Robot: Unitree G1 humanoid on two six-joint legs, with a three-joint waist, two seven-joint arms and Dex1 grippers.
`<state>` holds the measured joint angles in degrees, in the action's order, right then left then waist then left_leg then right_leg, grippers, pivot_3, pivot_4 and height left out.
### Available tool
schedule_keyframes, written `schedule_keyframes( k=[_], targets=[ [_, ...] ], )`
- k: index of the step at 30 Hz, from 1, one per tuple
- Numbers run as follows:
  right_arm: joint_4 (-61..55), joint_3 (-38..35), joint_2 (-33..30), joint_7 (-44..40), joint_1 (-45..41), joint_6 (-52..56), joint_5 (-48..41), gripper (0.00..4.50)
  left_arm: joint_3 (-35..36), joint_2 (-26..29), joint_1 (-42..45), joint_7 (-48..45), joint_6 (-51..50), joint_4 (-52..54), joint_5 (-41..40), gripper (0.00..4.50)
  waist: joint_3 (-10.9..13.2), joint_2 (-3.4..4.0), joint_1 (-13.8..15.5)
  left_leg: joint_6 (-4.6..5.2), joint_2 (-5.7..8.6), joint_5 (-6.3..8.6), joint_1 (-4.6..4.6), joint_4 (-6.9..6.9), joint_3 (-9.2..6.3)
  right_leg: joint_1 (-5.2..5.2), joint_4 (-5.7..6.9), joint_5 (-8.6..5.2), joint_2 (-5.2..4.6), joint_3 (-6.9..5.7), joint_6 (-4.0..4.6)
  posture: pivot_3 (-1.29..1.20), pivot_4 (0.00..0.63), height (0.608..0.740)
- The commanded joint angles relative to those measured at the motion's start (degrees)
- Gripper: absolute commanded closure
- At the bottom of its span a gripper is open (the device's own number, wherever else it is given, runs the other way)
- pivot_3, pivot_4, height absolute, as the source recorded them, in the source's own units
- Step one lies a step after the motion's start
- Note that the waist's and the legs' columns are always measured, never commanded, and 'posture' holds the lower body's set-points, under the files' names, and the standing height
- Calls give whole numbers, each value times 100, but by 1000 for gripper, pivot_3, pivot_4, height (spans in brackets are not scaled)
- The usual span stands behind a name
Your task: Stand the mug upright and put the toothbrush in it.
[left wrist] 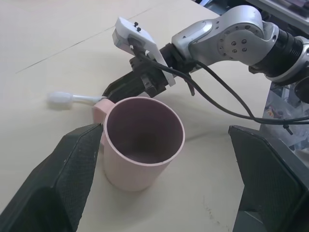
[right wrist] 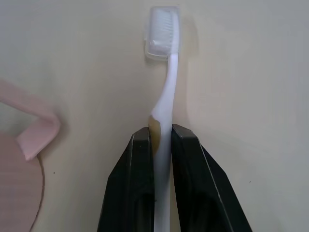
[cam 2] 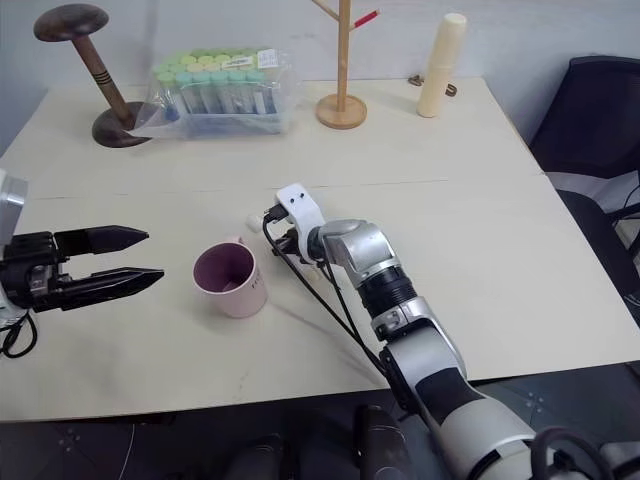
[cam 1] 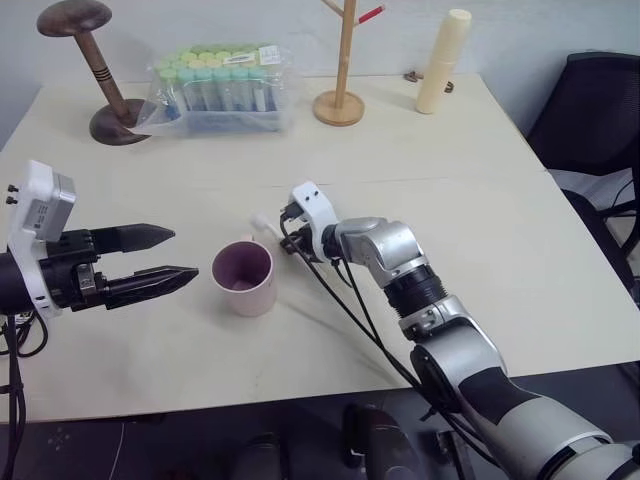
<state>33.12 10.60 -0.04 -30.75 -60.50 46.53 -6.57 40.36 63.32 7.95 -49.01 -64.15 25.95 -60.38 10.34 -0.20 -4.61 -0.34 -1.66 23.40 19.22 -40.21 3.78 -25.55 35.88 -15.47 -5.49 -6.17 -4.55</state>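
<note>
The toothbrush (right wrist: pixel 166 96) is clamped between the right fingers (right wrist: pixel 140 183) beside the upright mug (cam 1: pixel 245 277), which is to the right of the spread left fingers (cam 1: pixel 150 283)

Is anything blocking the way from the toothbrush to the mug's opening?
Nothing visible does. The mug stands upright with its mouth open and empty. The right claw is shut on the toothbrush, which lies on the table just behind the mug's handle.
</note>
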Motion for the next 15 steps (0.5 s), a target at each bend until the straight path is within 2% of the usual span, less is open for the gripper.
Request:
schedule_keyframes(
  k=[1,4,7,15],
  targets=[
    [-103,-295,-220,288,-11,-905,113,4308,165,131,-19,-140,167,-133,64,66,0,1,3,0,1,0,1,0,0,0,0,0,0,-1,0,0,150,740],
    [-676,-875,14,270,6,-1416,-476,4308,193,140,-36,-182,178,-218,71,66,1,1,-16,0,2,0,2,1,3,-2,-1,0,2,-2,0,0,150,740],
    [-1592,-1254,362,8,147,-1318,-1232,4308,243,149,-97,-264,191,-278,106,66,4,6,-58,-3,-6,-1,3,10,5,-11,-3,0,9,-4,0,0,150,740],
    [-3095,-1209,1424,367,360,-384,-2495,4308,586,253,-179,-509,93,-281,-24,66,6,10,-49,-9,-8,-5,2,16,6,-16,0,-3,11,-6,5,0,150,740]
  ],
)
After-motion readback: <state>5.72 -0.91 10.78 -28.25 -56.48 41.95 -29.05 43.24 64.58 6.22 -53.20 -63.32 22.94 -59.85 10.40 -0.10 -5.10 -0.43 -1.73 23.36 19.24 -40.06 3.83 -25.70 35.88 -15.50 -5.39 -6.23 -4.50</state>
